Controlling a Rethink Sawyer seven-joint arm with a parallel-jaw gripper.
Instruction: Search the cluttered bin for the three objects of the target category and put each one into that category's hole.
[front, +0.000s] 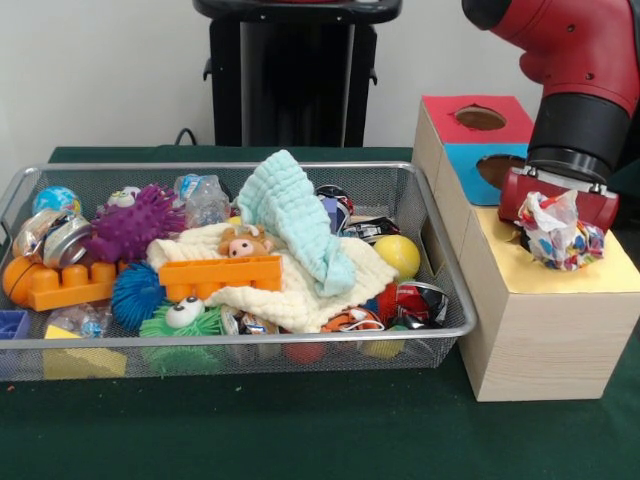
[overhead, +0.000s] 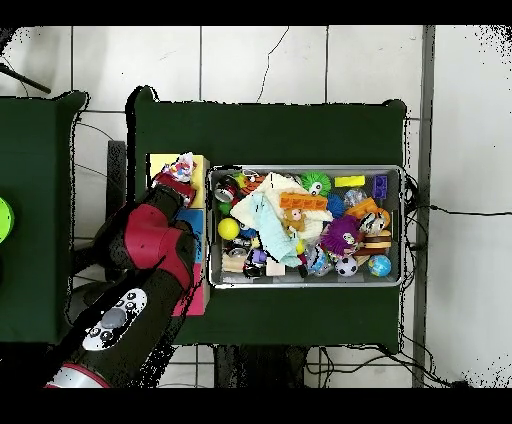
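Note:
My gripper (front: 553, 222) is shut on a crumpled white wrapper (front: 556, 234) with red, blue, orange and yellow blotches. It holds the wrapper just over the yellow top (front: 575, 272) of the nearest wooden box, right of the wire mesh bin (front: 448, 268). In the overhead view the gripper (overhead: 178, 176) and wrapper (overhead: 184, 165) are over the yellow top (overhead: 160, 165), left of the bin (overhead: 305, 170). The yellow box's hole is hidden behind the wrapper. Shiny red, black and silver crushed drink cans lie in the bin's right part.
The bin holds a pale cream cloth (front: 290, 290), a mint cloth (front: 295, 215), an orange brick (front: 220, 275), a yellow ball (front: 398, 255), a purple spiky ball (front: 135, 225) and other toys. Boxes with a blue top (front: 478, 160) and a red top (front: 475, 118) have holes.

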